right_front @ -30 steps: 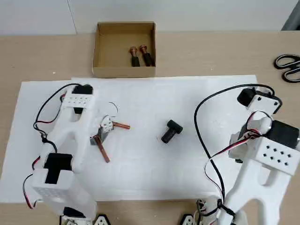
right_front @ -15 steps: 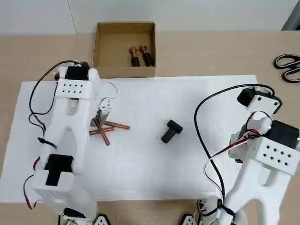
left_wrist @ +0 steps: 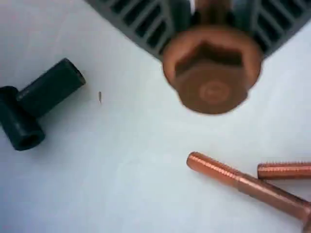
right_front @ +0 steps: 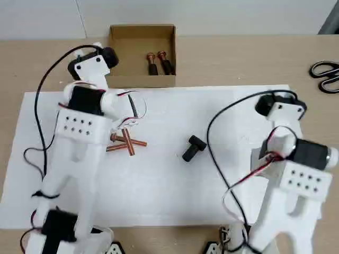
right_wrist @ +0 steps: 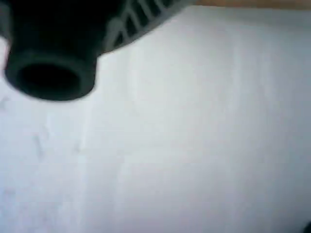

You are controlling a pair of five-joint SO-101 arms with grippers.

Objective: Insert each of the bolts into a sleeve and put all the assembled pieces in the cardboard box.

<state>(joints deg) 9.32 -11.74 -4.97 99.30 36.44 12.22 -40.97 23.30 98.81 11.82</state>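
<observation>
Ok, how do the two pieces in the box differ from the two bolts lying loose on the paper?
The box pieces each wear a black sleeve over the shank; the loose bolts are bare, threads showing. The box pieces lie side by side, nearly parallel, in the box; the loose bolts lie at an angle to each other on the paper. Both pairs have copper-coloured bolts.

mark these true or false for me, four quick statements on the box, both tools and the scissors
1. The brown cardboard box holds two assembled copper-and-black pieces. True.
2. The left tool grips a black sleeve. False: it grips a copper hex-head bolt.
3. The right tool holds a black cylindrical sleeve. True.
4. The black-handled scissors lie inside the box. False: they lie on the bare wooden table.
</observation>
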